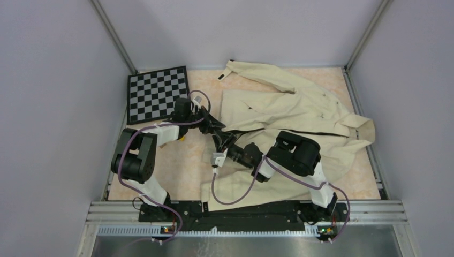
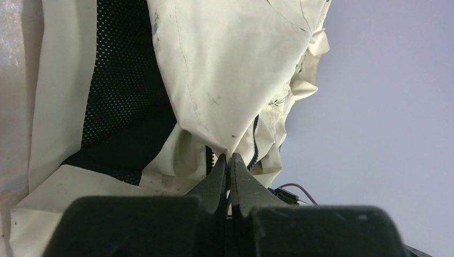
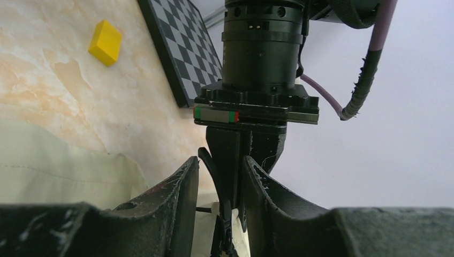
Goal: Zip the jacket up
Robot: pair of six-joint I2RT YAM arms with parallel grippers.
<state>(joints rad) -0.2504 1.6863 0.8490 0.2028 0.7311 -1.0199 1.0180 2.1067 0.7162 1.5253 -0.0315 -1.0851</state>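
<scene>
While the large cream cloth jacket (image 1: 289, 107) lies unzipped, left end effector (image 2: 229, 156) clamps its 9 o'clock hem; right end effector (image 3: 219, 166) seemingly apart.

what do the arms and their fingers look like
Both the left arm and right arm have bulky black joints with white link shells, trailing purple cables, and black wedge-shaped fingers. A green-and-red strip marks one wrist.

Robotics lab test cell: plain lilac-grey wall panels (image 1: 53, 80) enclose marble-pattern tabletop (image 1: 182, 160). Aluminium extrusion rail (image 1: 375, 211) along near edge carries cabled left arm (image 1: 140, 155) and right arm (image 1: 297, 155). Calibration checkerboard (image 1: 158, 95) lies far left.
</scene>
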